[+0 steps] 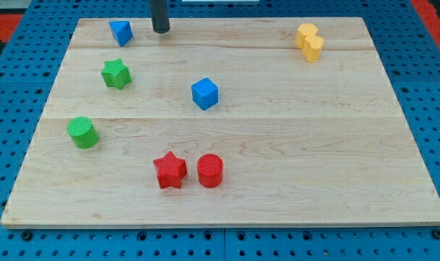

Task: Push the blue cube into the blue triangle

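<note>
1. Setup first: pale wooden board (277,167) sitting on a blue pegboard table, with small plastic blocks scattered on it. No gripper on this rig, so nothing opens or closes and nothing is held. It's just a straight dark rod, and my tip (160,31) sits at the view's top edge of the board.

2. Task pieces: the blue plastic cube (204,93) is near the middle of the board, a bit toward the view's top. The blue plastic triangle (120,32) is at the view's top left, just beside my tip, on its left. Cube and triangle are well apart.

3. Step in hand, as I read it: approach only. My tip isn't touching the cube or anything else, so pushing hasn't started.

4. Next move, my guess: the tip needs to get around to the cube's lower-right side, then shove it up and left toward the triangle. Coming straight down from where it is now would push the cube the wrong way.

5. Watch out for the green plastic star (116,73), which sits below the triangle, near the push line. A sloppy angle could clip it.

6. Everything else looks out of the way: green cylinder (82,132), red star (169,170), red cylinder (210,170), yellow block (309,40) at top right.
</note>
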Available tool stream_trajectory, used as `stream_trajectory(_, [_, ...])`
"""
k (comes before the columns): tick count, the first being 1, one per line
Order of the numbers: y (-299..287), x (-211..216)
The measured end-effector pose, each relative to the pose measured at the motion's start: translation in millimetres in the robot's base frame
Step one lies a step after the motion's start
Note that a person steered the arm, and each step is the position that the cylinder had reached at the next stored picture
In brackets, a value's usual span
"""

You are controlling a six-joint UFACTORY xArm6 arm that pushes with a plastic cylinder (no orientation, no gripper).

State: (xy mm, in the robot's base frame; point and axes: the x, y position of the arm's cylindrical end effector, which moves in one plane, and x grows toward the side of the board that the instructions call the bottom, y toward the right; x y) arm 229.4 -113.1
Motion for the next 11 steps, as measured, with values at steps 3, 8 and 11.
stream_trajectory(3, [-55.5, 4.8])
stream_trajectory(8, [147.1, 154.3])
stream_trajectory(11, [10.8, 151.7])
